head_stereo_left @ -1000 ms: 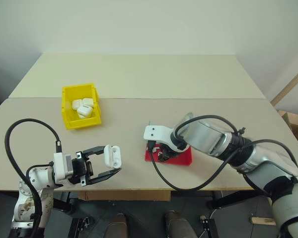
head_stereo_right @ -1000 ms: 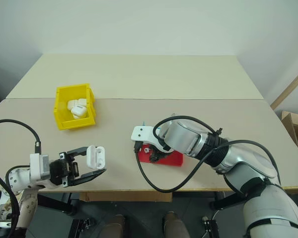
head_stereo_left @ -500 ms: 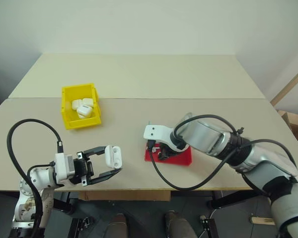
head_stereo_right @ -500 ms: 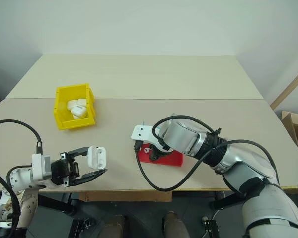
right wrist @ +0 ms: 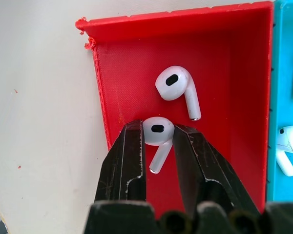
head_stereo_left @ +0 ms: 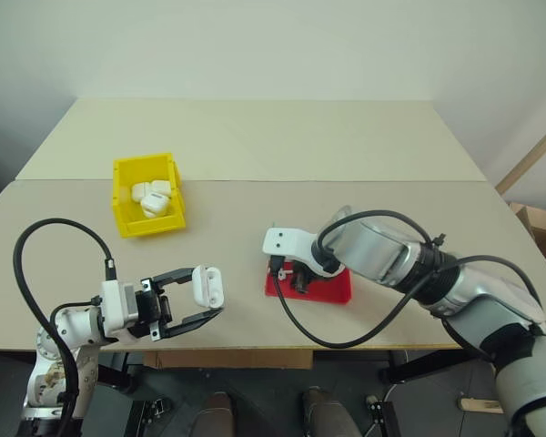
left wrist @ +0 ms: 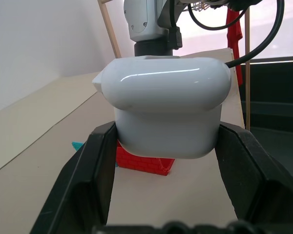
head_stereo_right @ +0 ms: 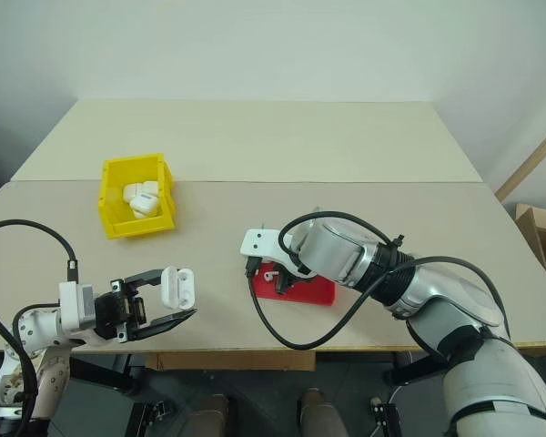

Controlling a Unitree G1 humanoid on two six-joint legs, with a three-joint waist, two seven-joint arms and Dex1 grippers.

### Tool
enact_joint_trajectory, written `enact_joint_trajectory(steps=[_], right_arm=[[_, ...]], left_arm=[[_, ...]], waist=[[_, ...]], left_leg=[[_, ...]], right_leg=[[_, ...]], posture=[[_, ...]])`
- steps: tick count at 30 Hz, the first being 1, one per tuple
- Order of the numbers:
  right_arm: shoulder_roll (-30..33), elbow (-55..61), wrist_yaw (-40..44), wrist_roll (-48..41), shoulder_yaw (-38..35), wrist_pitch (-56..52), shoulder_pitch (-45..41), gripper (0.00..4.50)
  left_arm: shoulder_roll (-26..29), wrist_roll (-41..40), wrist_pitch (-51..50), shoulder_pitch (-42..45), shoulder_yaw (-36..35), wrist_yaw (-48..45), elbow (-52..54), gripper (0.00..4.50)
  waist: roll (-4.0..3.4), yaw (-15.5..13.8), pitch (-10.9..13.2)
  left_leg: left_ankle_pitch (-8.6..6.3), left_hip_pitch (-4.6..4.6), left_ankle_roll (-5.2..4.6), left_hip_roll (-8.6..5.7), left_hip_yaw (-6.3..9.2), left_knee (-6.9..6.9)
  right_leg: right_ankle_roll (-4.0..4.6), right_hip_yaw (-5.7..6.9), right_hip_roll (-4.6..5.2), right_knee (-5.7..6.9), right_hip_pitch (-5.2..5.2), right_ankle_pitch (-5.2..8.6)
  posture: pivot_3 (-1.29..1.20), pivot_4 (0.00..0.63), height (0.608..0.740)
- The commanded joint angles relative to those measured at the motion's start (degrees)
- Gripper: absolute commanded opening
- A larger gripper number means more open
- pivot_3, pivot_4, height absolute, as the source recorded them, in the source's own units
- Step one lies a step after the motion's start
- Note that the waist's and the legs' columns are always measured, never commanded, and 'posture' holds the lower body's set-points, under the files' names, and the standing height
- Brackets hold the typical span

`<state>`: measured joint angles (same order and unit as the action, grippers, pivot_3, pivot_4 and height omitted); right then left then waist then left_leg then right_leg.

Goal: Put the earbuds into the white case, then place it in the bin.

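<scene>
Nothing on the table has shifted since a second ago; both arms sit where they were, and only the right gripper's fingers have drawn in. From the head views, the left gripper (head_stereo_left: 198,305) hovers level near the front edge of the table (head_stereo_left: 255,137), holding the white case (head_stereo_left: 207,285) with its lid flipped open. Well apart, toward the back left, stands the yellow bin (head_stereo_left: 147,194) with several white cases inside it. The right gripper (head_stereo_right: 278,280) points steeply down into the red tray (head_stereo_left: 328,289) near the table's front middle. Through the left wrist camera, the case fills the gap between the two black fingers (left wrist: 95,165), which are pinched against its sides, and the red tray lies on the table beyond it. Through the right wrist camera, the right gripper's fingers (right wrist: 132,156) are closed against the head of one earbud (right wrist: 158,136), its stem lying between them on the red floor; a second earbud (right wrist: 178,87) lies just beside it, untouched, and two more earbuds (right wrist: 289,146) rest in the adjoining blue compartment (right wrist: 283,73).
</scene>
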<state>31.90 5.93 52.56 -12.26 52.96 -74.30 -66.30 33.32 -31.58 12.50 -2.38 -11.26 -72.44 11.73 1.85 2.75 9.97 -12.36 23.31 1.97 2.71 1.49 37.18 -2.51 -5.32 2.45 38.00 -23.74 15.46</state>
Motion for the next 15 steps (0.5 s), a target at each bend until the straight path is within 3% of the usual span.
enact_joint_trajectory(steps=[1,5,8,15], right_arm=[[0.44,1.11,0.64,0.72,-0.22,0.90,-0.65,0.64],[1.09,2.48,0.88,0.47,-0.96,0.52,-0.57,0.64],[2.33,6.20,1.08,-1.63,-6.17,-0.78,-0.24,0.64],[6.98,19.32,1.08,-10.08,-33.46,0.65,7.27,0.64]], left_arm=[[-0.03,-0.16,1.44,0.19,-0.08,0.64,0.85,2.75],[0.06,-0.29,1.33,0.28,-0.12,0.90,0.98,2.75],[-0.36,-1.26,0.63,0.99,-0.36,1.98,1.78,2.75],[-1.42,-7.20,-6.66,2.99,0.34,8.28,9.73,2.75]], waist=[[0.00,0.00,0.00],[0.00,-0.02,0.00],[0.00,-0.05,0.00],[0.01,-0.58,0.00]], left_leg=[[0.00,0.00,0.00,0.00,0.00,0.00],[0.00,0.01,0.00,0.00,0.00,0.00],[0.00,0.07,0.00,0.00,0.00,0.00],[0.00,0.46,0.00,-0.02,0.06,0.02]], right_leg=[[0.00,0.00,0.00,0.00,0.00,0.00],[0.00,0.00,0.00,0.00,-0.01,0.00],[0.00,0.00,0.00,0.00,-0.08,0.00],[0.00,0.04,0.03,-0.03,-0.33,-0.01]], posture=[[0.00,0.150,0.740],[0.00,0.150,0.740],[0.00,0.150,0.740],[0.00,0.150,0.740]])
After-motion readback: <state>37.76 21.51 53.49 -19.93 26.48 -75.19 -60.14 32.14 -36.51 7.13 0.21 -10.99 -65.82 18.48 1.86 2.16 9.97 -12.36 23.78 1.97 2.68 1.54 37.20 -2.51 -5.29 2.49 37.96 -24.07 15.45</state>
